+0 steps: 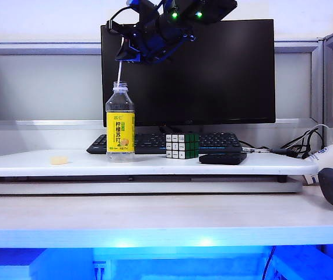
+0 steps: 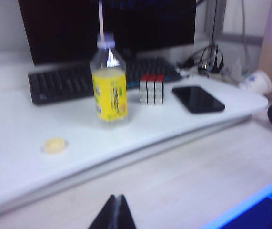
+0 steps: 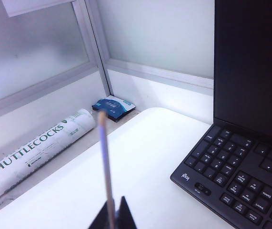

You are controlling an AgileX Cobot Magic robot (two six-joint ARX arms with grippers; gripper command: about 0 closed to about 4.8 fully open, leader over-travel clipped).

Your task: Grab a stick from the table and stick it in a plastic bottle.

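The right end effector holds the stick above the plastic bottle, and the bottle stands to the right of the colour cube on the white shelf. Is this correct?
Not quite. The plastic bottle stands to the left of the colour cube, not the right, as the exterior view shows. The rest holds: the right end effector grips the stick above the bottle's open neck, and both stand on the white shelf.

Bottle (image 1: 120, 123) standing on the worktop (image 1: 154, 219) shelf, before the keyboard (image 1: 154, 142). Cube (image 1: 182, 145) and phone (image 1: 223, 158) to its right, cup (image 1: 331, 158) at far right. Right end effector (image 1: 126, 53) above the bottle, stick (image 1: 119, 71) hanging into its neck. Left end effector (image 2: 113, 217) held level, facing the shelf.
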